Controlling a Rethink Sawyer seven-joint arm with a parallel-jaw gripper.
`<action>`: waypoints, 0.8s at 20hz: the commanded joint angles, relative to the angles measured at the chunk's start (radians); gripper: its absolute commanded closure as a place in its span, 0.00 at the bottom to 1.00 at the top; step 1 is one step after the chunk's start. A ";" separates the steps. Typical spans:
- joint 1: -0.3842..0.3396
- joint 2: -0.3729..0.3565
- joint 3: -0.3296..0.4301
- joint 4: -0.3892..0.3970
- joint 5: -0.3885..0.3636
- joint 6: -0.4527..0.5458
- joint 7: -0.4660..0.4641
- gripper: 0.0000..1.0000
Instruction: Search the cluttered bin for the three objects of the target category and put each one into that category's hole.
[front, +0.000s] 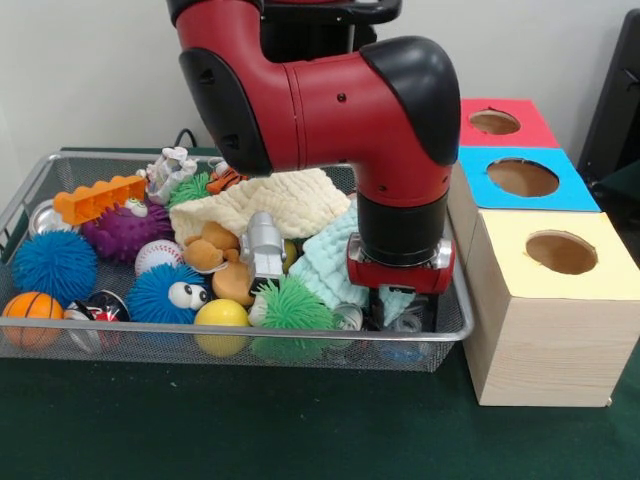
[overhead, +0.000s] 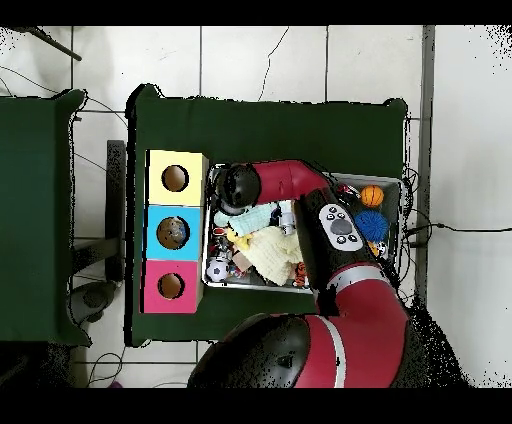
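The wire mesh bin (front: 250, 338) is full of toys and cloths; it also shows in the overhead view (overhead: 208, 255). My gripper (front: 398, 312) reaches down into the bin's near right corner, next to the boxes. Clear wrinkled plastic (front: 408, 322) lies right under it, and another clear plastic piece (front: 347, 317) lies beside the green spiky ball (front: 290, 303). I hold nothing. In the overhead view the wrist (overhead: 236, 187) covers the gripper. The blue-topped box's hole (front: 522, 177) is to the right of the bin and shows from above (overhead: 173, 232).
The red-topped box's hole (front: 494, 122) and the yellow-topped box's hole (front: 561, 252) flank the blue one. The bin holds a cream cloth (front: 270, 200), a mint cloth (front: 330, 255), blue fuzzy balls (front: 52, 265), a purple spiky ball (front: 125, 232), a basketball (front: 32, 306), a yellow ball (front: 221, 315) and a silver can (front: 45, 215).
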 joint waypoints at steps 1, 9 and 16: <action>0.039 0.198 -0.018 -0.061 -0.067 -0.154 0.006 0.00; 0.059 0.200 -0.036 -0.067 -0.060 -0.169 0.031 0.00; 0.065 0.205 -0.037 -0.068 -0.057 -0.176 0.015 0.00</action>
